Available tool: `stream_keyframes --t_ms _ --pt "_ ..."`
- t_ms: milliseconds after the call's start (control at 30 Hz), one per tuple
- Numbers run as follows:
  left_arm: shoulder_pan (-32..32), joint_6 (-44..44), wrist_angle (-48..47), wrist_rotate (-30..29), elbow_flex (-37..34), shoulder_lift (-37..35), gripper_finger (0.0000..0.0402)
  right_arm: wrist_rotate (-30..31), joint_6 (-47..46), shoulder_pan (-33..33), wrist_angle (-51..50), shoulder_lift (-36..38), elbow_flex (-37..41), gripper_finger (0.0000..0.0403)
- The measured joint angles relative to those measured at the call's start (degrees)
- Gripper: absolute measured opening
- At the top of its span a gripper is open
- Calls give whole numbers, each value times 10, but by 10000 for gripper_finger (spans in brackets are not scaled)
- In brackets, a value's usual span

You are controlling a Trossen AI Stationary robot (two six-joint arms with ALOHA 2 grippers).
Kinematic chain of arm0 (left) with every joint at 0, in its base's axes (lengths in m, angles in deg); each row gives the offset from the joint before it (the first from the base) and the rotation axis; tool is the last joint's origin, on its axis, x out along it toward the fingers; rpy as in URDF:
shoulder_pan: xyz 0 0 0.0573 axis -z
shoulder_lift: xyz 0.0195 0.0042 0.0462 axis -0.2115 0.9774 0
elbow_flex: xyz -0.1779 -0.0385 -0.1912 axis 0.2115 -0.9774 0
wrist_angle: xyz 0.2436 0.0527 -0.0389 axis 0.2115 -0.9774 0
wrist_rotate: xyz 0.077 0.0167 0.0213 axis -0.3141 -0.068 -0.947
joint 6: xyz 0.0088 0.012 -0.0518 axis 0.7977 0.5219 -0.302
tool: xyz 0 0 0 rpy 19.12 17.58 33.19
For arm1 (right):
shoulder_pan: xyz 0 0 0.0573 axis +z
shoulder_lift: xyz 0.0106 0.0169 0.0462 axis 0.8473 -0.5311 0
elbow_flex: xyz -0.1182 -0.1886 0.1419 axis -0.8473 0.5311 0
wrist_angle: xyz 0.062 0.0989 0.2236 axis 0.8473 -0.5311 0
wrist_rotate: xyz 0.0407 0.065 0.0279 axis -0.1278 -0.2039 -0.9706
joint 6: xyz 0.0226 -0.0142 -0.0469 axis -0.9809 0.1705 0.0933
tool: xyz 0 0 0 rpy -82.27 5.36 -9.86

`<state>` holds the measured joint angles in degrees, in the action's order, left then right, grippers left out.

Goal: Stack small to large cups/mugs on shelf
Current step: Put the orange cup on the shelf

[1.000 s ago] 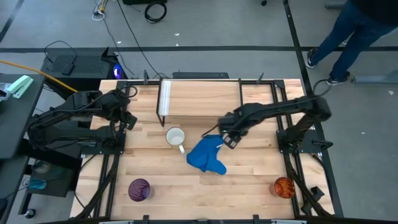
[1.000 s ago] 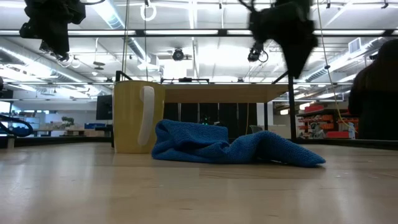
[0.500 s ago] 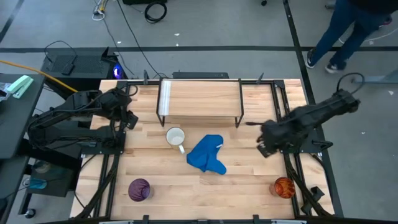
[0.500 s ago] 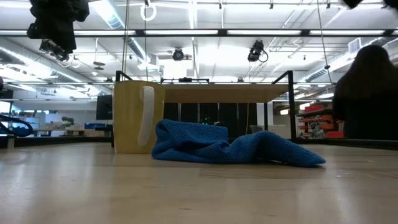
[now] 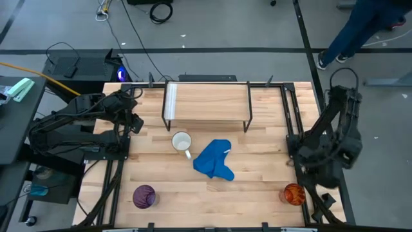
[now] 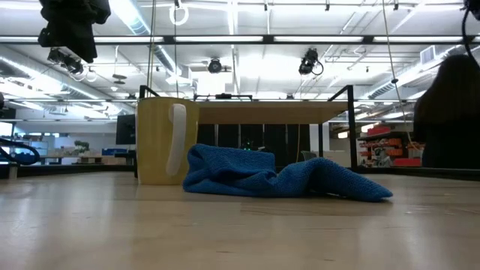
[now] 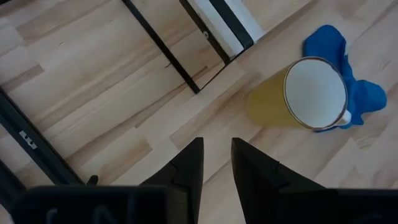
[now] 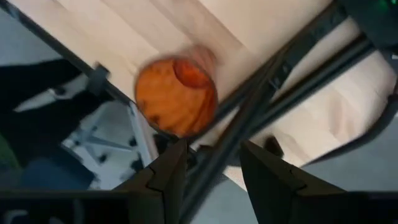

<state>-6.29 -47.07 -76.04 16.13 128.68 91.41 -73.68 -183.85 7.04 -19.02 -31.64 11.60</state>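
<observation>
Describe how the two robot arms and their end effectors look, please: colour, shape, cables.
Both arms are black and built of jointed tubular segments on dark frame bases at the table's sides. The left arm carries thin black cables along its links; the right arm looks bulkier at its joints. Each end effector has two flat, dark, tapered fingers: left end effector, right end effector. No markings are visible.

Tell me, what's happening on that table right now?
Right end effector open, above orange cup. Left end effector open, idle near shelf. Mug beside blue cloth; purple cup untouched.
</observation>
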Motion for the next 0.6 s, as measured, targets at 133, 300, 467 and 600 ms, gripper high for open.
stream_keyframes --t_ms 133,300,467,600 --pt "0 -33 0 0 0 0 83 5 -15 58 4 -39 0 157" --pt "0 -71 0 0 0 0 86 18 -4 95 6 -92 0 157" --pt "0 -103 -1 0 0 0 91 35 16 106 8 -128 0 157" --pt "0 -117 -1 0 0 0 86 56 24 106 29 -140 0 157"
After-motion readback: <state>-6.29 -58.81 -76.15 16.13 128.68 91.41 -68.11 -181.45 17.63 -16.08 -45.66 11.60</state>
